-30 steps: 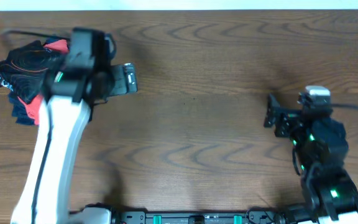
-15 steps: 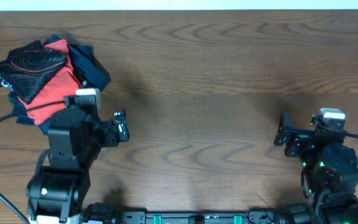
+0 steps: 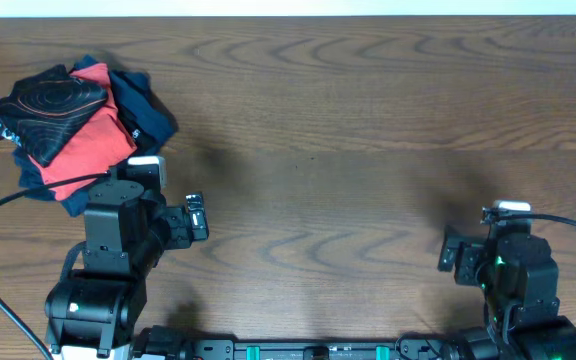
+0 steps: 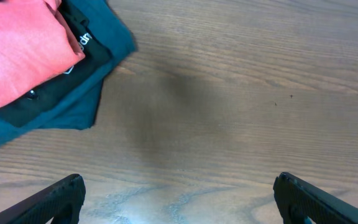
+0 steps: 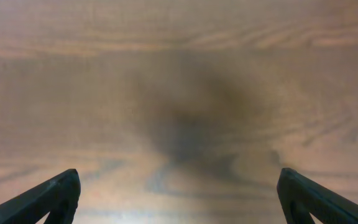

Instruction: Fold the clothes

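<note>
The black jersey with thin orange contour lines [image 3: 50,105] lies folded on top of a pile at the table's far left. It is out of the left wrist view. My left gripper [image 3: 197,216] is open and empty, raised at the front left, just right of the pile; in its wrist view [image 4: 178,199] the fingers are spread wide over bare wood. My right gripper [image 3: 450,255] is open and empty at the front right, and its wrist view [image 5: 178,196] shows only wood between the fingers.
Under the jersey lie a plain red folded garment [image 3: 88,145] [image 4: 17,50] and navy folded garments [image 3: 143,105] [image 4: 73,102]. The wooden table [image 3: 348,150] stretches between the arms. A black cable [image 3: 8,205] runs from the left arm.
My left arm has pulled back from over the pile to the front left, leaving the pile uncovered. My right arm has drawn back toward the front edge.
</note>
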Robot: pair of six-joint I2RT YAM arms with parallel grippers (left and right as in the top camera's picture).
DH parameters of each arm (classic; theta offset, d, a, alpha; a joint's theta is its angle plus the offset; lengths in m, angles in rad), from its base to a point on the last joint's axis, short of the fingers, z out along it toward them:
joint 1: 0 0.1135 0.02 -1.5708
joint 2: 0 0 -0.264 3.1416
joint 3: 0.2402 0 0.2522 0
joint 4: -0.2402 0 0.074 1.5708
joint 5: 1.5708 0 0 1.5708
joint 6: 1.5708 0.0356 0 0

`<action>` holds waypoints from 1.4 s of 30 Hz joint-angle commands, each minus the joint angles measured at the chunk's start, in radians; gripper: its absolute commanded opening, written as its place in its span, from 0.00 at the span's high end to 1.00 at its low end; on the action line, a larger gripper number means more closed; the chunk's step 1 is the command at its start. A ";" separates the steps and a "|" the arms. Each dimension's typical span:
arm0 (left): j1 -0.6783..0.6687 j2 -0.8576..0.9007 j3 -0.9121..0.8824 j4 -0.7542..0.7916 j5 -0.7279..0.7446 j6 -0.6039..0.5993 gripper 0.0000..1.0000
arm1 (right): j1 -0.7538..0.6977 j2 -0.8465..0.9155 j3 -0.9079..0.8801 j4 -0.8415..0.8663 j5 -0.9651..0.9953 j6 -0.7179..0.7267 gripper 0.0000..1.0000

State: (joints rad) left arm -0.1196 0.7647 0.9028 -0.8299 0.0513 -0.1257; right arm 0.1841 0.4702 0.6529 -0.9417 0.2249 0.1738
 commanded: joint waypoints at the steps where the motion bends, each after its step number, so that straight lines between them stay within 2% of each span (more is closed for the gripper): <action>1: 0.002 0.000 -0.006 0.000 -0.011 0.017 0.02 | -0.011 -0.003 0.001 -0.040 0.010 -0.011 0.01; 17: 0.002 0.000 -0.006 0.000 -0.011 0.017 0.02 | -0.016 -0.013 -0.002 -0.097 0.010 -0.011 0.01; 28: 0.002 0.000 -0.006 0.000 -0.011 0.017 0.02 | -0.028 -0.192 -0.047 -0.109 0.005 -0.010 0.01; 31: 0.002 0.000 -0.006 0.000 -0.011 0.017 0.02 | -0.032 -0.260 -0.099 -0.097 -0.051 -0.010 0.01; 34: 0.002 0.000 -0.006 0.000 -0.011 0.017 0.02 | -0.045 -0.328 -0.183 0.000 -0.080 -0.010 0.01; 40: 0.002 0.000 -0.006 0.000 -0.011 0.017 0.02 | -0.085 -0.467 -0.397 0.322 -0.157 -0.011 0.01; 42: 0.002 0.000 -0.006 0.000 -0.011 0.017 0.02 | -0.098 -0.465 -0.455 0.443 -0.183 -0.011 0.01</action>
State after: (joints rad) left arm -0.1196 0.7650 0.9016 -0.8299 0.0486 -0.1257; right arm 0.1081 0.0227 0.2573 -0.5751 0.1040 0.1738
